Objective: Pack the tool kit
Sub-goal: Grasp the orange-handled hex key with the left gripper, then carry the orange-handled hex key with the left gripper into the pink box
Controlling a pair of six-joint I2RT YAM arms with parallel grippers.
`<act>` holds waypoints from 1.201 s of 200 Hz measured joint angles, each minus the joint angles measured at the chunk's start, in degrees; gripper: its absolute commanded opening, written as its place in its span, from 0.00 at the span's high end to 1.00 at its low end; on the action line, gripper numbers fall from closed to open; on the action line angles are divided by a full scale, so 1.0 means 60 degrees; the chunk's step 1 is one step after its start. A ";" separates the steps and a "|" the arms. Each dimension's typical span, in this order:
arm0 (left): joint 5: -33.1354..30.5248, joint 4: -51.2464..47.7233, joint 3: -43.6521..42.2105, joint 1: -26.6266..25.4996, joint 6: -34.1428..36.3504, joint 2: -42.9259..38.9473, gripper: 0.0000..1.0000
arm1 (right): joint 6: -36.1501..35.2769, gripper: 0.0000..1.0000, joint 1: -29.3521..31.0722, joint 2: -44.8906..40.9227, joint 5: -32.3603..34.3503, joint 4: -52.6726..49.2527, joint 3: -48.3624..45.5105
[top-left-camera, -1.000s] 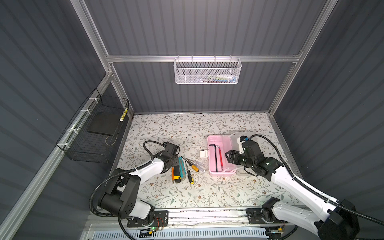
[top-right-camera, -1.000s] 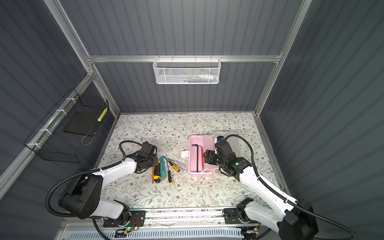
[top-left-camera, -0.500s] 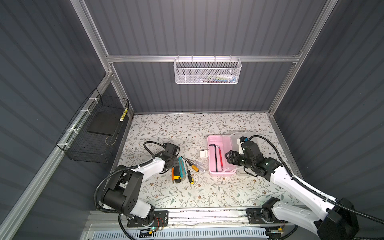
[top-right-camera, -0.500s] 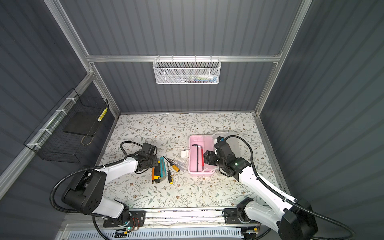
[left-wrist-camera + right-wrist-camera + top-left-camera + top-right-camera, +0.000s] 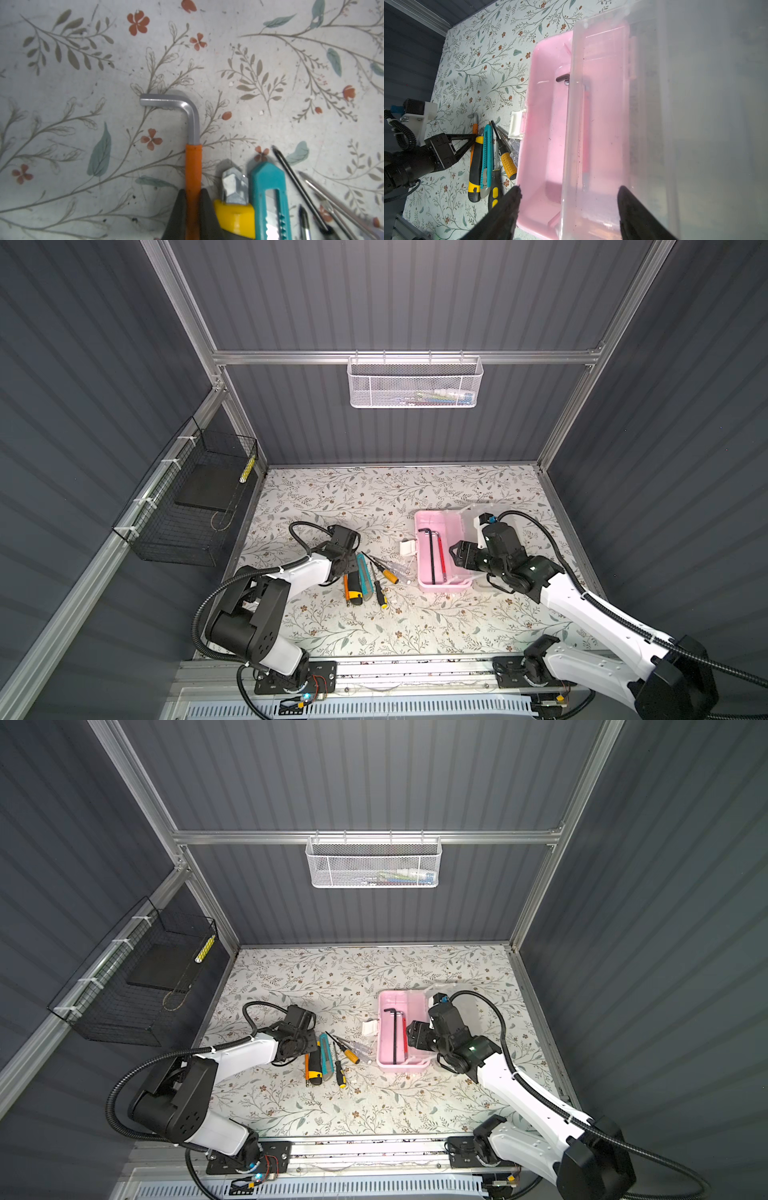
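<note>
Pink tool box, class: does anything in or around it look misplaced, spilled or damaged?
Nothing stands out. The pink tool box sits open, two hex keys lie inside, loose tools lie side by side beside it, the left claw gripping the orange hex key.

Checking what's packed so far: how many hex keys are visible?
3: black hex key and red-sleeved hex key in the pink box; orange-sleeved hex key clamped in the left hand. Others may be hidden.

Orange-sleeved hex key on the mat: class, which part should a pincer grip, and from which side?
Grip the orange-sleeved hex key on its straight orange shaft, from above, jaws across its width: it lies flat, and the bent grey end offers less length. The left pincer is shut there.
</note>
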 measured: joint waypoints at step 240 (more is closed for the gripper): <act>0.1672 0.0772 0.3585 -0.3133 -0.1716 0.0044 1.00 | 0.0463 0.26 -0.0459 -0.2073 0.0073 -0.0251 0.0076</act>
